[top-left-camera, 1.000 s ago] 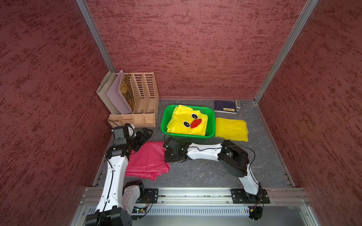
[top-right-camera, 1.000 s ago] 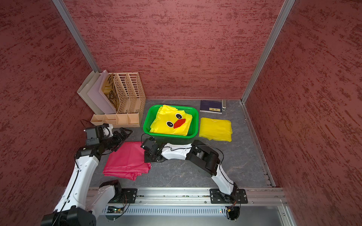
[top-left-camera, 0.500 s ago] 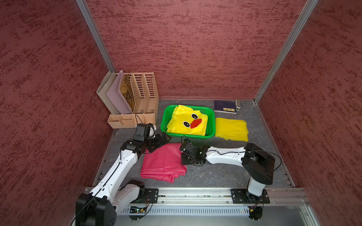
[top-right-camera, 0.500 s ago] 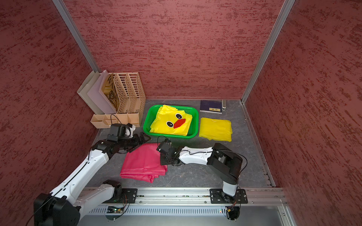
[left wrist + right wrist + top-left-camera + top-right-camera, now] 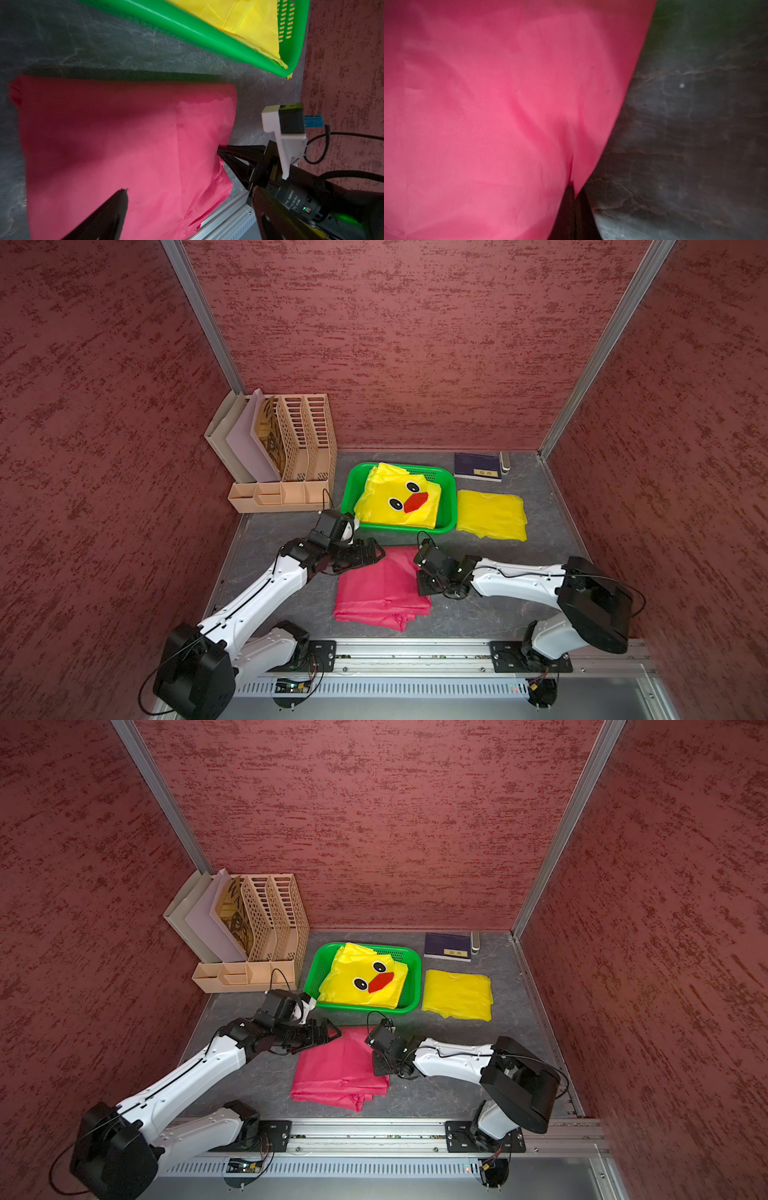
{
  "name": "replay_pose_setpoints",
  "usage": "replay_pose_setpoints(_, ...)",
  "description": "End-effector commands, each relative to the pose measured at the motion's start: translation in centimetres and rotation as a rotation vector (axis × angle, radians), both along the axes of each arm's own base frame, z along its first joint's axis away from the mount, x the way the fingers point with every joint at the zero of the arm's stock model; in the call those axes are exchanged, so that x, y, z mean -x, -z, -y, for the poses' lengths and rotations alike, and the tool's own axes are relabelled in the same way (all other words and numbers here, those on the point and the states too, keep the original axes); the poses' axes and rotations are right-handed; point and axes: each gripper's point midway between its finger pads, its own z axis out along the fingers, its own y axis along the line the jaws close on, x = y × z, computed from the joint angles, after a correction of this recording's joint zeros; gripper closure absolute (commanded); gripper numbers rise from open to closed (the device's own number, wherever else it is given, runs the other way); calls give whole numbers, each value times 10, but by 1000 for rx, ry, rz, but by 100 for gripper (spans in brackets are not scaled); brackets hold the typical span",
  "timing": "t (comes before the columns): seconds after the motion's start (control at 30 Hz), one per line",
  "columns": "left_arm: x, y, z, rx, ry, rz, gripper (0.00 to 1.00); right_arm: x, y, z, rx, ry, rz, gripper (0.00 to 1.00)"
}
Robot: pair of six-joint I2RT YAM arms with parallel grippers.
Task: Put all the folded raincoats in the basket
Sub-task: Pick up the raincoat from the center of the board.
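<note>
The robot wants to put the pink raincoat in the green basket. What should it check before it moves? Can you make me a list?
1. Is the right end effector shut on the pink raincoat? Ok, it pinches one edge.
2. Is the left end effector gripping too? Not ok: its jaws stand open over the far corner.
3. Is the pink raincoat folded? Ok, though its near edge looks ruffled.
4. Is the basket empty? Not ok: a yellow duck raincoat fills most of it.
5. Is the pink raincoat off the table? Not ok: most of it lies flat.
</note>
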Motion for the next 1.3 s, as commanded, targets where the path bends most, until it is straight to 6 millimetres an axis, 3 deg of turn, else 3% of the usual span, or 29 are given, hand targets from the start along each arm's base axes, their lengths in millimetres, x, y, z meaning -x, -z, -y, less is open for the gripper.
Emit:
replay_pose_setpoints(0.0,2,8,-1,-38,3,6,3,0,2,22,63,-1,15,91)
replay_pose_setpoints(0.03,4,10,-3,-53,-1,1,3,0,0,22,54,-1,16,81)
replay_pose_setpoints(0.1,8,17,-13,-122,-23,-15,3,3,-1,21,39,-1,4,42)
replay_pose_setpoints(0.13,9,20,-18,-152,-38,-27,3,3,-5,19,22,2,3,31)
replay_pose_setpoints(0.2,12,24,-31,-211,-77,-49,3,4,-16,14,-17,5,1,21)
replay_pose_setpoints(0.53,23,29,-55,-302,-132,-79,2,8,-36,7,-98,72,-68,4)
replay_pose_setpoints(0.6,26,35,-64,-330,-150,-102,2,7,-31,6,-115,106,-79,2)
replay_pose_setpoints(0.83,31,45,-65,-330,-159,-143,2,8,-7,-14,-179,127,-169,2)
replay_pose_setpoints(1.03,29,65,-49,-259,-136,-166,3,4,5,-26,-190,126,-190,2)
replay_pose_setpoints(1.27,32,85,-52,-296,-131,-204,6,5,22,-30,-170,126,-230,2)
